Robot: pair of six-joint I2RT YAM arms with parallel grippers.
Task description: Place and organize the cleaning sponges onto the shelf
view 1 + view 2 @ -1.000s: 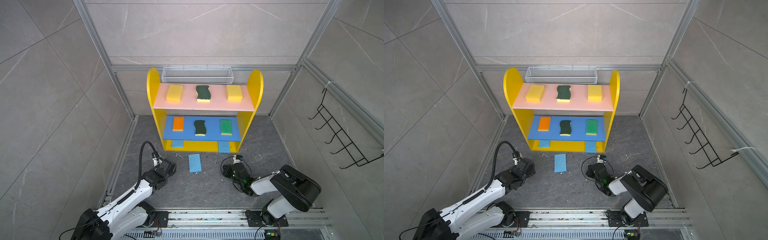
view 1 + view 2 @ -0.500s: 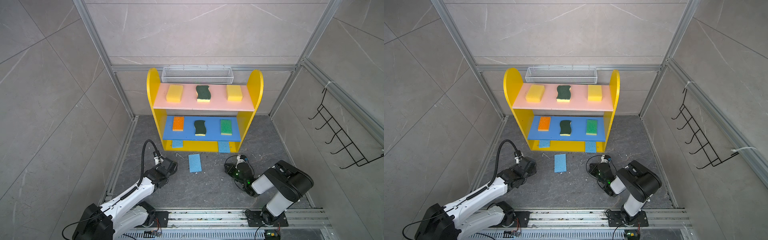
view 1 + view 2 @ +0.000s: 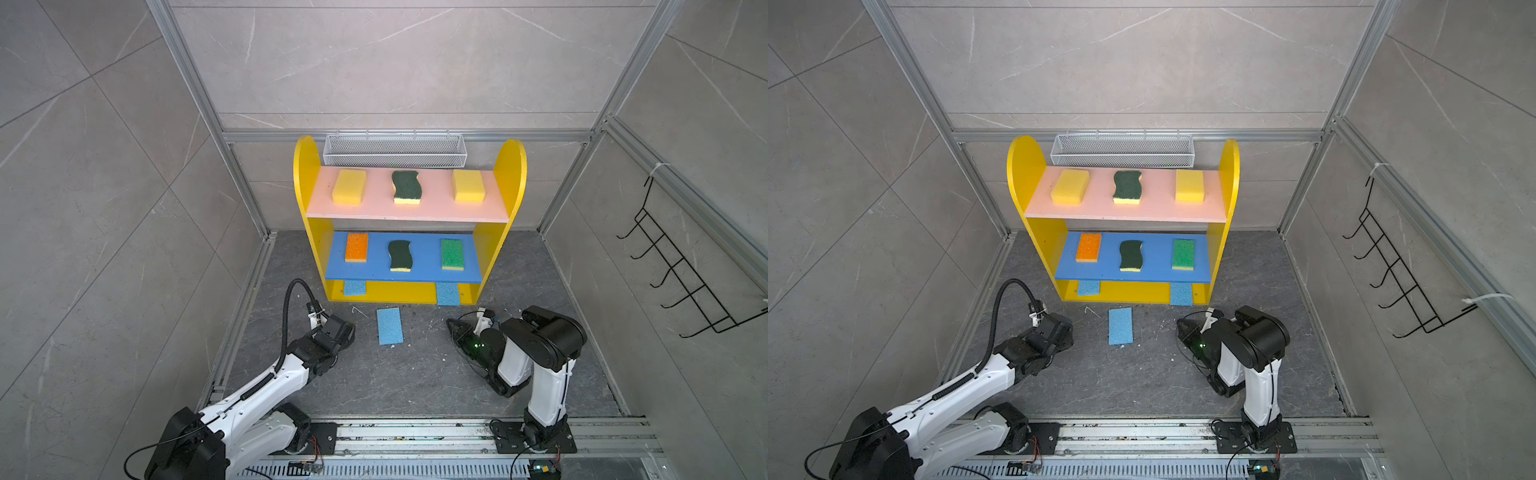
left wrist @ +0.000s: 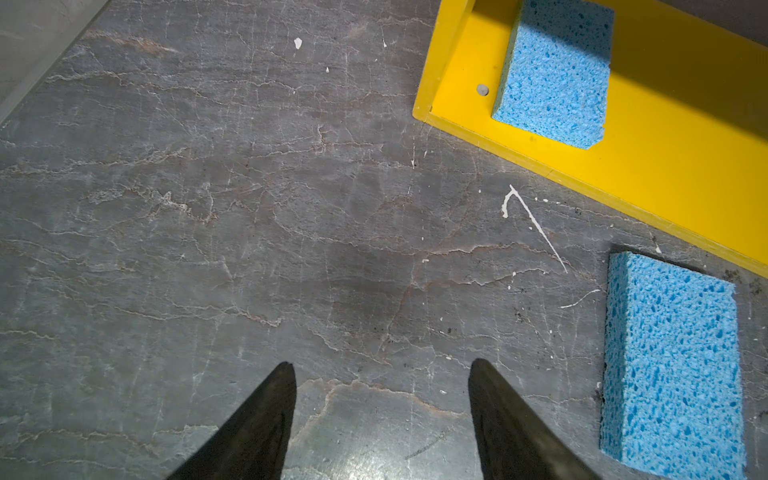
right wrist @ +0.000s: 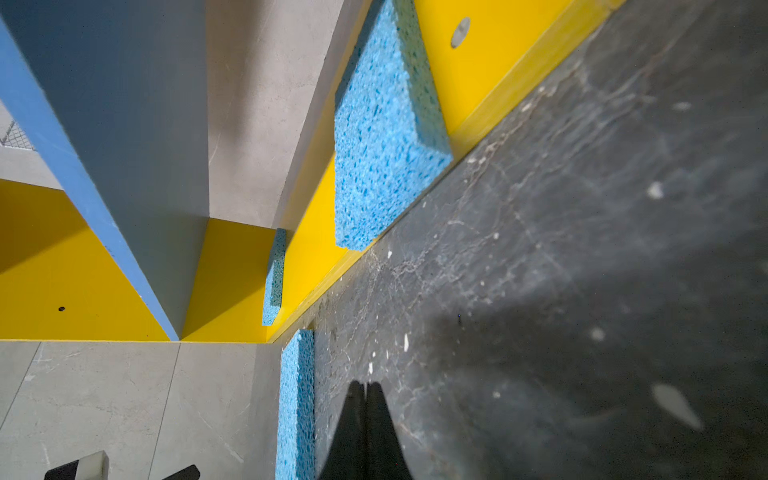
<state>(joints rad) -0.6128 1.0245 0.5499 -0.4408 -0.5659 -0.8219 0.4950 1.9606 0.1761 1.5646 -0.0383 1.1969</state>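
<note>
Right arm has folded in at the elbow and left arm edged forward. The loose blue sponge [image 4: 669, 365] hasn't moved. Left gripper [image 4: 382, 365] fingers are spread and empty, with the sponge off to one side of them, not between. Right gripper [image 5: 365, 386] is clenched on nothing, sponge near its tips. The other sponges already sit on the shelf [image 3: 305, 166], so the last pickup probably falls to the left gripper.

floor [image 3: 415, 374] left bare at lower centre, blue sponge [image 3: 390, 326] lying mid-frame, bottom shelf bay [image 3: 399, 293] roofed low by blue board [image 3: 426, 266], middle free between left tucked sponge [image 3: 354, 287] and right tucked sponge [image 3: 447, 293]
</note>
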